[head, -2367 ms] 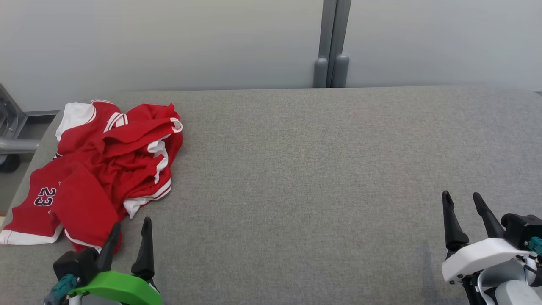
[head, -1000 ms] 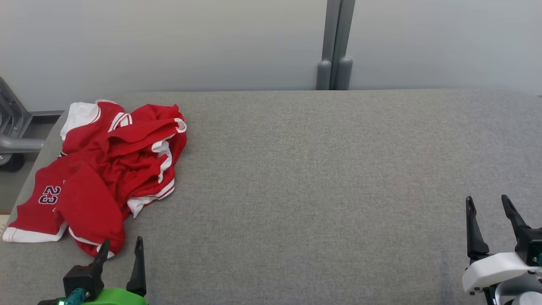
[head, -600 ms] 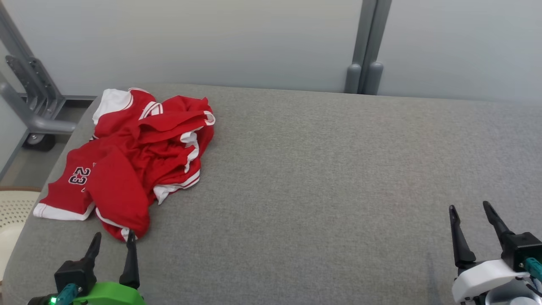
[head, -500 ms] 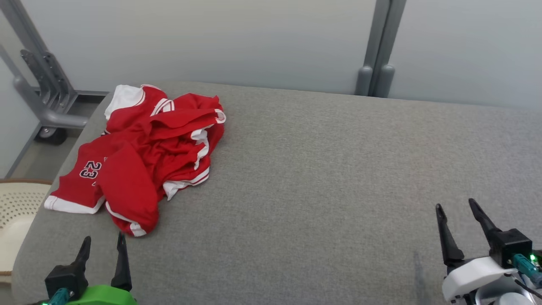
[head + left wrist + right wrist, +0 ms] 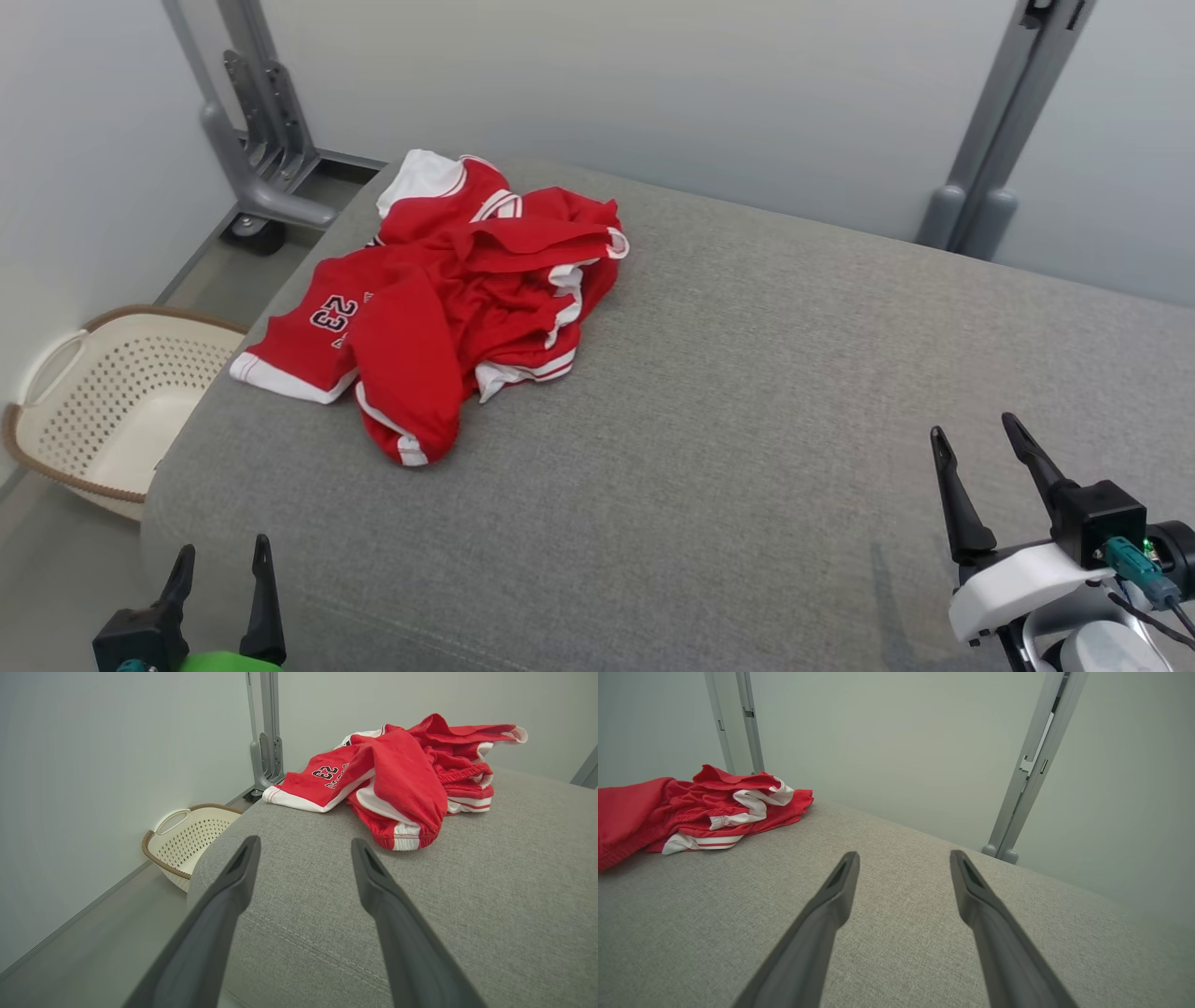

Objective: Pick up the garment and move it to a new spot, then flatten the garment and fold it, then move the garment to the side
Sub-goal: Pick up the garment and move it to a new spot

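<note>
red garment [image 5: 448, 308] crumpled at the bench's [image 5: 747, 420] far left corner; your left gripper [image 5: 224, 546] and right gripper [image 5: 973, 425] spread, empty, at its near edge. approach low, pinch a thick fold

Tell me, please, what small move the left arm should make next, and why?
Probably reach the left gripper forward toward the near hem of the garment. Its jaws stand open and empty, short of the crumpled heap, which lies at the left end of the cushion. The right gripper, also open, is much farther off.
</note>
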